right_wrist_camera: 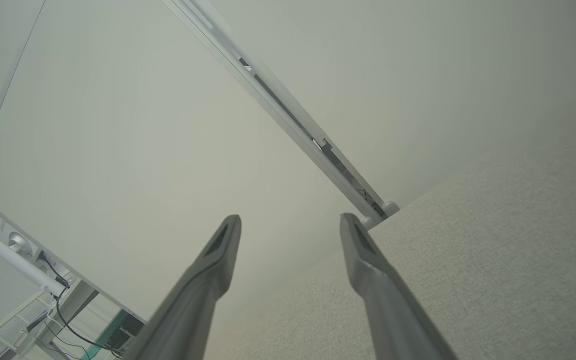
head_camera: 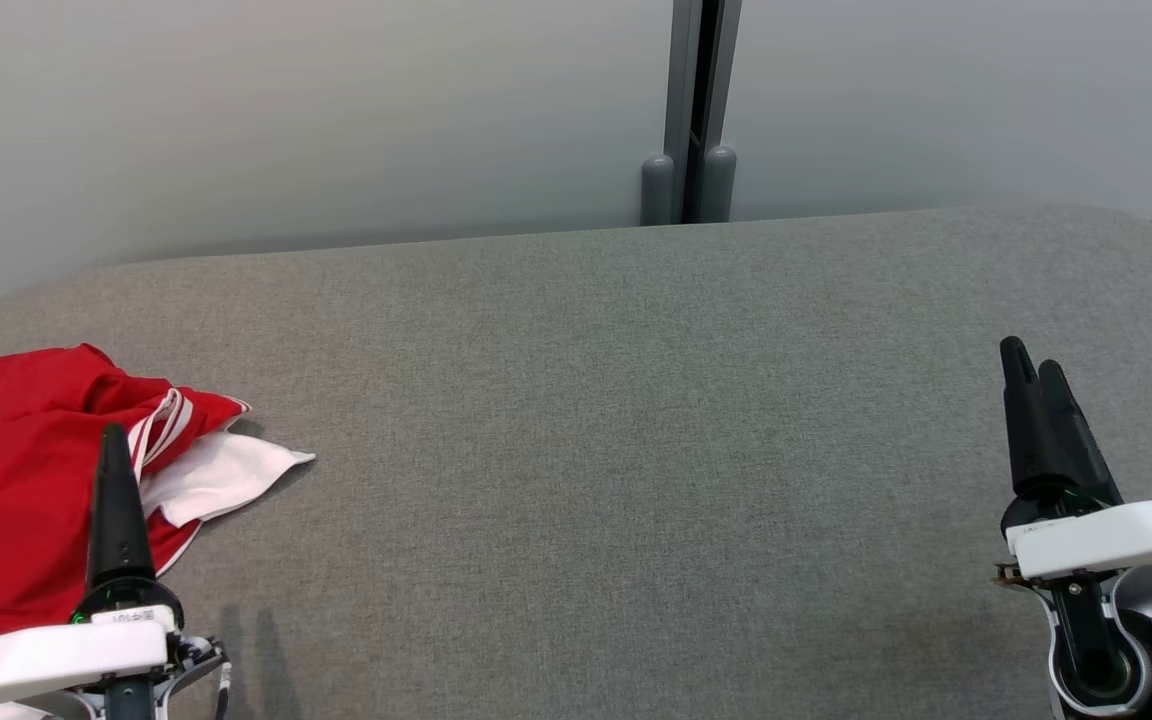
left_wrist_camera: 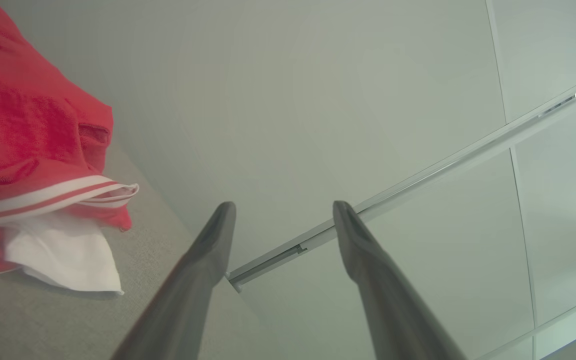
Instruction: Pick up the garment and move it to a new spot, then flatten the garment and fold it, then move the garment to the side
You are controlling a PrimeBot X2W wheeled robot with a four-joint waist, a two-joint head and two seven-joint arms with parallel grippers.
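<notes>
Black fingers of the left gripper (left_wrist_camera: 283, 210) and right gripper (right_wrist_camera: 289, 220) stand wide apart, holding nothing. Just beside the left one, the red and white garment (head_camera: 6, 470) lies bunched at the gray table's (head_camera: 586, 400) left end. A pale wall (head_camera: 336, 100) stands behind.

One garment (head_camera: 16, 470), one table (head_camera: 636, 400), two hands (left_wrist_camera: 283, 207) (right_wrist_camera: 290, 220).
</notes>
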